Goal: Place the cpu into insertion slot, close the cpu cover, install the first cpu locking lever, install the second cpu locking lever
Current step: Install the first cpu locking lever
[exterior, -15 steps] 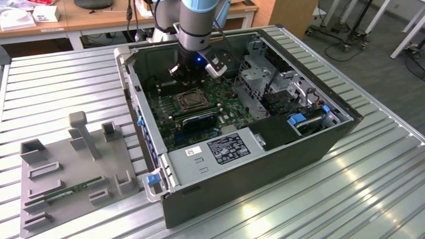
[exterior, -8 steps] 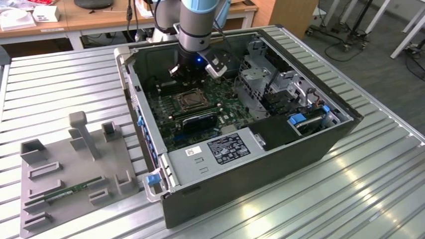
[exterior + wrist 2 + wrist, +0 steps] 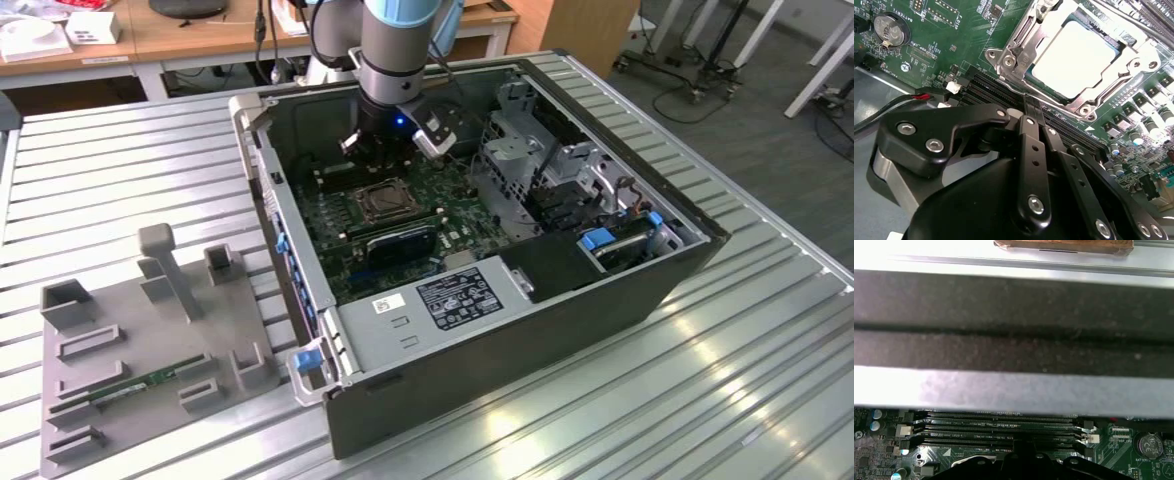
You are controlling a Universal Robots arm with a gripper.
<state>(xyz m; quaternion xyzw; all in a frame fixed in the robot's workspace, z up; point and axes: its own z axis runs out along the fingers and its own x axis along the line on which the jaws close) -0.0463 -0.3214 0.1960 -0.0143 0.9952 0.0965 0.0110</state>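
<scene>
In the second wrist view the cpu [image 3: 1081, 60] sits in the insertion slot [image 3: 1026, 96] with the cpu cover [image 3: 1126, 60] lying down around it, its window framing the pale metal face. The gripper [image 3: 1032, 107] is just beside the socket's edge, above the memory slots [image 3: 1069, 132], its two black fingers [image 3: 1026, 135] pressed together with nothing between them.

The exterior view shows the wider setting — an open computer case [image 3: 400, 340] on a slatted metal table [image 3: 694, 400], the arm [image 3: 394, 70] reaching down into it, and a grey fixture tray [image 3: 140, 350] on the exterior view's left holding a green memory stick [image 3: 140, 385]. There the socket's detail is too small to make out.

In the first wrist view the case wall [image 3: 1014, 335] blocks most of the picture — beneath it lie the memory slots and a coin battery [image 3: 1149, 444].
</scene>
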